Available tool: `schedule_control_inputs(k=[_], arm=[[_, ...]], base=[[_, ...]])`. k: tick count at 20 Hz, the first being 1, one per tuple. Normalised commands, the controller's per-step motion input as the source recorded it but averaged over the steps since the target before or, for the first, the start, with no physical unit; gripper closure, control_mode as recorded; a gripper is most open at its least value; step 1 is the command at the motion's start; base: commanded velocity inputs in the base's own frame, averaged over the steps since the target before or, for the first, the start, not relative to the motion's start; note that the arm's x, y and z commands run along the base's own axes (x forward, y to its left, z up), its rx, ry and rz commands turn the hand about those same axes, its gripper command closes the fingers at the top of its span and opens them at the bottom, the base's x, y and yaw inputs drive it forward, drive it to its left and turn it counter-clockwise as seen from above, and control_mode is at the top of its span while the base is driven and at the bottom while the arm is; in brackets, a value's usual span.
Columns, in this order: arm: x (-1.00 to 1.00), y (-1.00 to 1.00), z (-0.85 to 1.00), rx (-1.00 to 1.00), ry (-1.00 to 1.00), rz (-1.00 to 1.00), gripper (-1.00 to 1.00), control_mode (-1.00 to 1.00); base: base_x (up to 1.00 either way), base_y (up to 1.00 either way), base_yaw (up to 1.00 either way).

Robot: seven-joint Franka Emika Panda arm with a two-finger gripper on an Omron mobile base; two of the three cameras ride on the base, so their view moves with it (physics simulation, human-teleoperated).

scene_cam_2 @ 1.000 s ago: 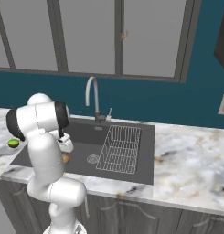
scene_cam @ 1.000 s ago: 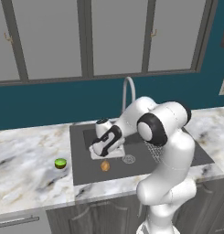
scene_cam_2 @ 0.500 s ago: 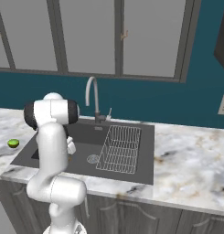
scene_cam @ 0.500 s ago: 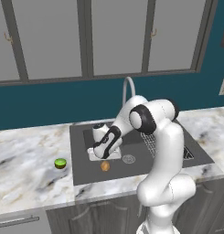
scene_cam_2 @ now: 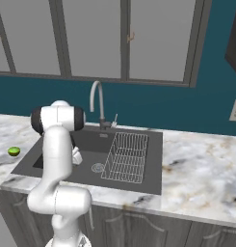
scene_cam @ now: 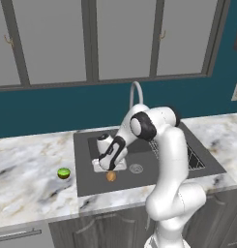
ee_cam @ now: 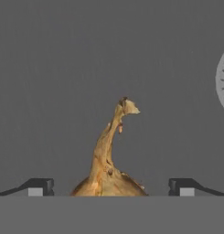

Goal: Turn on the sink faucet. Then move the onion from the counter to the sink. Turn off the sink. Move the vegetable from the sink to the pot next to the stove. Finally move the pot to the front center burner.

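The onion (scene_cam: 111, 177), a small tan-brown bulb with a thin stalk, lies on the floor of the dark grey sink (scene_cam: 91, 143) near its front left. My gripper (scene_cam: 109, 167) hangs open just above it, pointing down. In the hand view the onion (ee_cam: 109, 169) sits between the two wide-apart fingertips (ee_cam: 40, 185), stalk pointing away. The silver gooseneck sink faucet (scene_cam: 134, 92) rises behind the basin, and I see no water stream. The marble counter (scene_cam: 28, 164) surrounds the sink.
A halved kiwi (scene_cam: 64, 173) rests on the counter left of the sink. A wire rack (scene_cam_2: 125, 157) fills the basin's right half. The round drain (scene_cam: 136, 168) lies just right of the onion. Cabinets hang above the teal wall.
The hand has sunk a little lower over the onion while the arm's upper links swung round. The onion has not moved and the jaws stayed open.
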Motion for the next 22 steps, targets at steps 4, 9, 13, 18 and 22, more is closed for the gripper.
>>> schedule_control_inputs(k=[4,9,13,18,22], arm=[[-0.05,0.02,-0.09,0.0,0.0,0.0,-1.0,-1.0],[-0.13,0.02,0.0,0.0,0.0,0.0,-1.0,-1.0],[-0.16,0.0,-0.05,0.0,0.0,0.0,-1.0,-1.0],[-0.22,0.0,-0.18,0.01,0.0,0.0,-1.0,-1.0],[-0.19,0.01,-0.15,0.03,0.0,-0.04,-1.0,-1.0]], base=[[0.0,0.0,0.0],[0.0,0.0,0.0],[0.0,0.0,0.0],[0.0,0.0,0.0],[0.0,0.0,0.0]])
